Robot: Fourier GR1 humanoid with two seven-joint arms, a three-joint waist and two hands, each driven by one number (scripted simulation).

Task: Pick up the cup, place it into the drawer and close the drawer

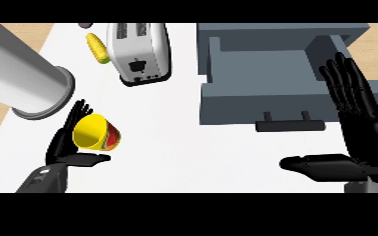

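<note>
Cup (97,133): yellow, with a red and green band on its outer wall, standing upright at the lower left of the white counter (192,145); its open mouth faces up.
Cup relative to hand: it sits in the gap between the left hand's raised fingers and its thumb, the rim just against the palm side; the fingers rise behind the rim at the left and the thumb lies under the cup's lower edge.
Left hand (62,145): fingers nearly straight and pointing up the view, thumb stretched out to the right below the cup; the hand cradles the cup's rim but is not curled round it.
Right hand (356,130): at the right edge, spread flat with fingers upright and thumb out to the left, holding nothing, its fingertips lying over the drawer's right wall.
Drawer (273,80): grey, pulled out, at the upper right, with a dark handle (289,125) on its near front; well apart from the cup.
Toaster (140,52): silver, above the cup near the top.
Corn cob (97,47): yellow, just left of the toaster.
Metal cylinder (33,80): large, at the left edge, above the left hand.
</note>
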